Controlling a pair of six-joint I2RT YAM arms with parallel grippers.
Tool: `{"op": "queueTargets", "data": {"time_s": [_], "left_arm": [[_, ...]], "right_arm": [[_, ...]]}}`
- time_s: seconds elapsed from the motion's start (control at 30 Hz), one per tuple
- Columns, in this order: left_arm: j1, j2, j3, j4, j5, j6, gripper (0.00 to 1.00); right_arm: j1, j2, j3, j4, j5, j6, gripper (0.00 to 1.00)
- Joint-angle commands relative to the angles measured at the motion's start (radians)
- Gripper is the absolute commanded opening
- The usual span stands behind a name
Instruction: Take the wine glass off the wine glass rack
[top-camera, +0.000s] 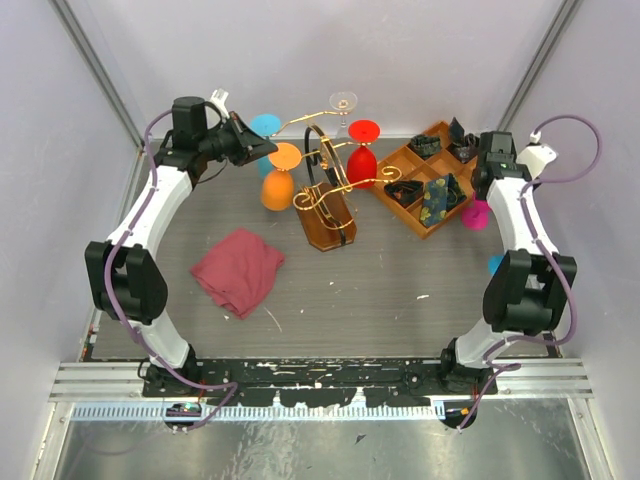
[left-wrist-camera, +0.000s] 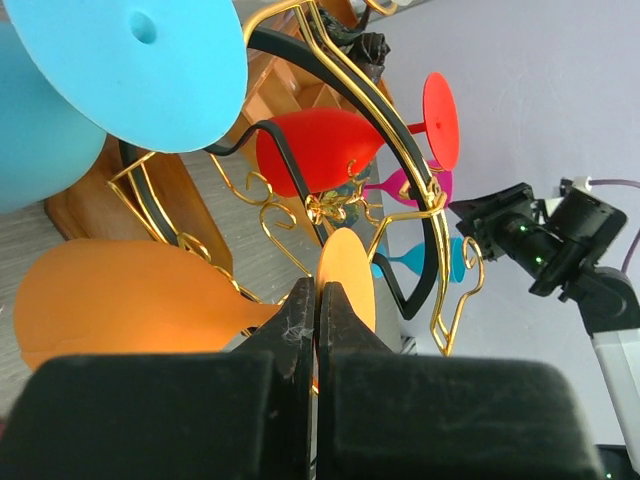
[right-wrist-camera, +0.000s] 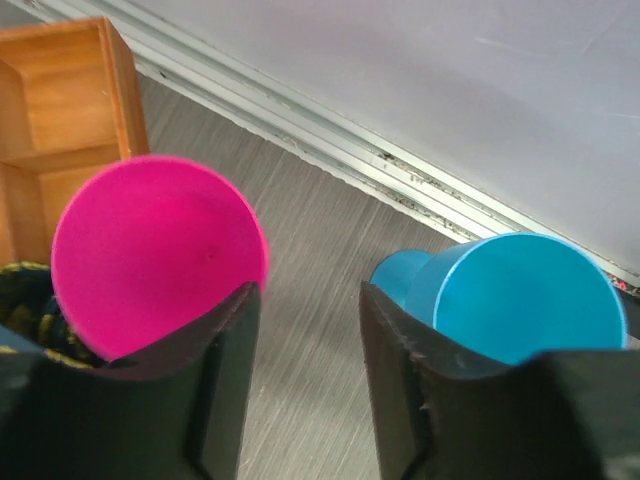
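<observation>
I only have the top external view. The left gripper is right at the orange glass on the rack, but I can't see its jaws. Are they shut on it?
Observer: Yes. In the left wrist view the left gripper has its jaws shut on the rim of the orange glass's foot.
Operator: The right arm hides its own gripper from me. Is it holding anything?
Observer: No. The right gripper has its jaws open with only bare table between them. A pink glass and a blue glass sit just outside the jaws, one on each side.
</observation>
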Motion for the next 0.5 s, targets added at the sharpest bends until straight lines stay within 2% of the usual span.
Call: {"op": "queueTargets", "data": {"time_s": [0.0,0.07,0.17,0.3,0.47], "left_arm": [[-0.001,0.014,0.017,-0.012,0.001,0.025,0.0],[0.0,0.017,0.025,-0.01,0.001,0.024,0.0],[0.002,0.019,0.032,0.016,0.014,0.001,0.0],[0.002,0.029,0.008,0.087,0.07,-0.073,0.0],[0.008,-0.015,-0.033,0.069,0.056,-0.034,0.0]], "right_arm": [[0.002,-0.11,0.062,0.02,-0.003,-0.045,0.57],[0.002,-0.152,0.054,0.049,-0.019,-0.064,0.71],[0.001,-0.213,0.03,0.093,-0.053,-0.095,0.83],[0.002,-0.249,0.036,0.103,-0.053,-0.113,0.87],[0.001,-0.249,0.049,0.094,-0.049,-0.119,0.87]]}}
